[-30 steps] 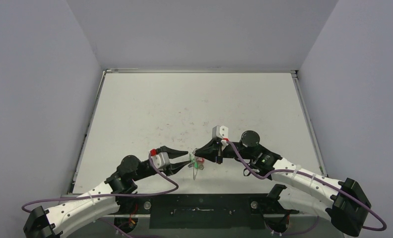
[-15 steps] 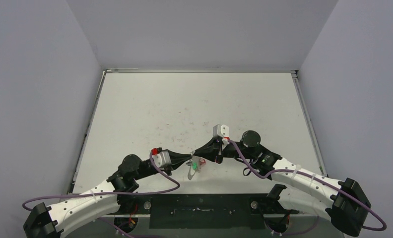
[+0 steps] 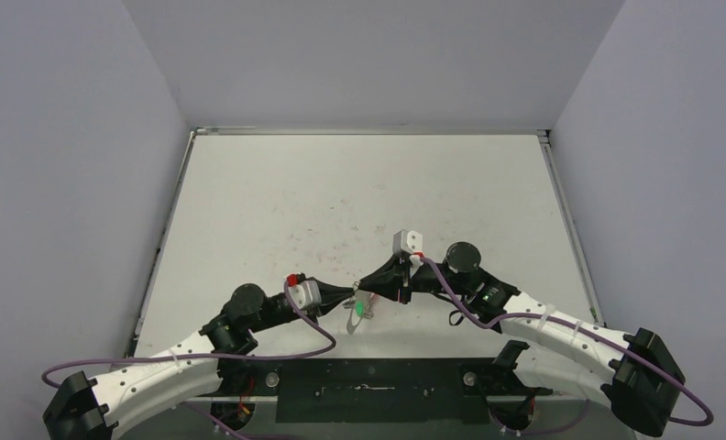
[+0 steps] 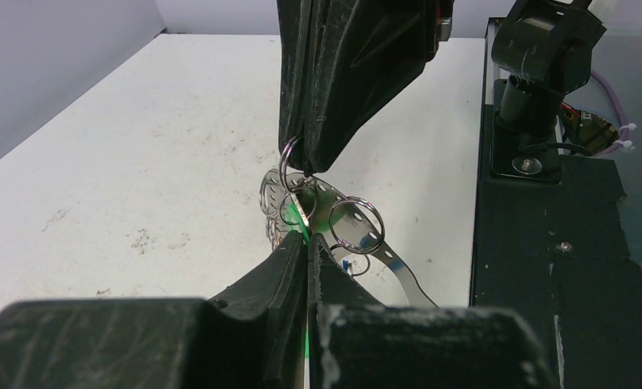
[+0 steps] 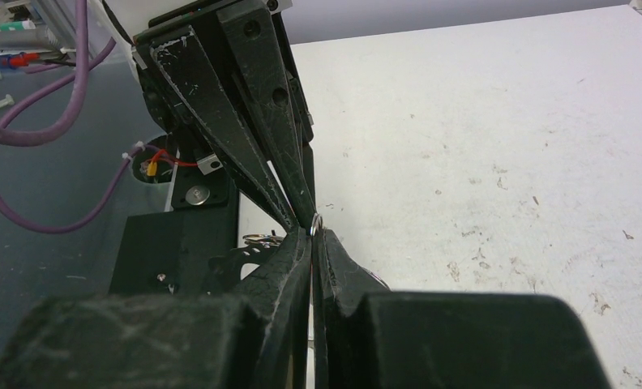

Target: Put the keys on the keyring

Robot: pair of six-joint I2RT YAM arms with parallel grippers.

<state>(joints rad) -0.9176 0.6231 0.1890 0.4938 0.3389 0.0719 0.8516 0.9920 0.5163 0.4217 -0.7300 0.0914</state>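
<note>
The keyring hangs just above the near table edge, held between both grippers. In the left wrist view it is a silver perforated band with wire loops on it. My left gripper is shut near the green part of the band. My right gripper is shut on a small wire loop of the keyring. The two grippers' tips nearly touch. A bit of blue shows behind the band.
The black base plate and the arm mounts lie right below the grippers at the table's near edge. Purple cables loop off both arms. Grey walls enclose the white table on three sides.
My left gripper was open a second ago; it has shut near the green part of the keyring's band. The right gripper has barely moved.
</note>
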